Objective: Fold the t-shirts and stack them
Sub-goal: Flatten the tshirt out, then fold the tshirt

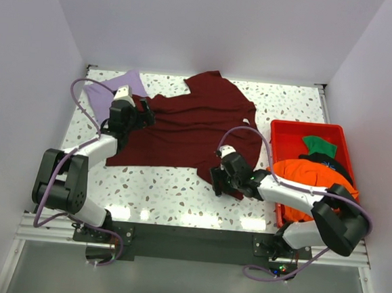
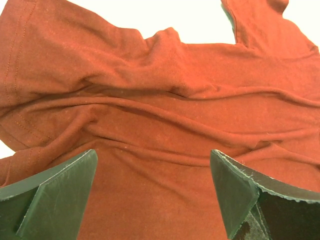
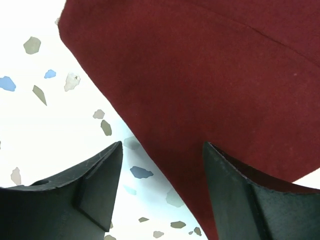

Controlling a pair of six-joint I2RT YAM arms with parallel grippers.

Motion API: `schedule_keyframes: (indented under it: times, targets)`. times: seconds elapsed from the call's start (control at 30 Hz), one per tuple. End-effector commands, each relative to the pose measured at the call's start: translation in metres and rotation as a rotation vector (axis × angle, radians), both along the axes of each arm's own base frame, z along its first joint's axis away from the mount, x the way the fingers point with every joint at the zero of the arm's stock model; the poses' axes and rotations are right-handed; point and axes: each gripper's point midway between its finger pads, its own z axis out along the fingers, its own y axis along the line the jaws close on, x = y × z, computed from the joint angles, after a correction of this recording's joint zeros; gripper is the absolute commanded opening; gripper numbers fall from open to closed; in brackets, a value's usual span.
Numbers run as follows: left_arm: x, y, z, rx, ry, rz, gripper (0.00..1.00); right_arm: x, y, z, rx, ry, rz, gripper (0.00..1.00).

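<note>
maroon t-shirt (image 1: 190, 129): soft knit, wrinkled, irregular spread | table (image 1: 165, 191): speckled terrazzo

My left arm (image 1: 97, 149) and right arm (image 1: 282, 188) are white with black joints, each with a looping purple cable (image 1: 245, 128). Left tool (image 2: 155, 197) and right tool (image 3: 162, 192) carry dark wedge fingers (image 2: 55, 200).

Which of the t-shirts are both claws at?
The large dark maroon t-shirt, spread across the middle of the table. The lavender t-shirt lies at the far-left corner; the orange t-shirt and green t-shirt sit in the red bin.
</note>
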Motion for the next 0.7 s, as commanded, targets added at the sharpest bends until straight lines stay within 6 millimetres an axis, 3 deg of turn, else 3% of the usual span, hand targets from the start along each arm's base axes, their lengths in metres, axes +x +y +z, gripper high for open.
schedule_keyframes:
  times: [0.0,0.13,0.27,0.37,0.5,0.67]
  targets:
    - [0.009,-0.001,0.018,-0.026,-0.070,0.000,1.00,0.009,0.014,0.007,0.026,-0.032,0.019,0.66]
    - [0.009,-0.001,0.017,-0.027,-0.068,-0.003,1.00,0.012,0.016,0.004,0.006,-0.015,0.016,0.56]
    - [0.009,-0.001,0.018,-0.027,-0.070,-0.003,1.00,0.015,0.016,0.006,-0.026,0.001,0.014,0.28]
    - [0.010,0.000,0.019,-0.027,-0.075,0.000,1.00,0.020,0.018,0.015,-0.035,-0.008,0.011,0.17]
    - [0.010,-0.001,0.020,-0.027,-0.076,-0.003,1.00,0.031,0.021,0.041,-0.031,-0.050,-0.003,0.13]
    - [0.010,-0.003,0.020,-0.032,-0.077,-0.013,1.00,0.070,0.011,0.076,-0.046,-0.132,-0.075,0.15]
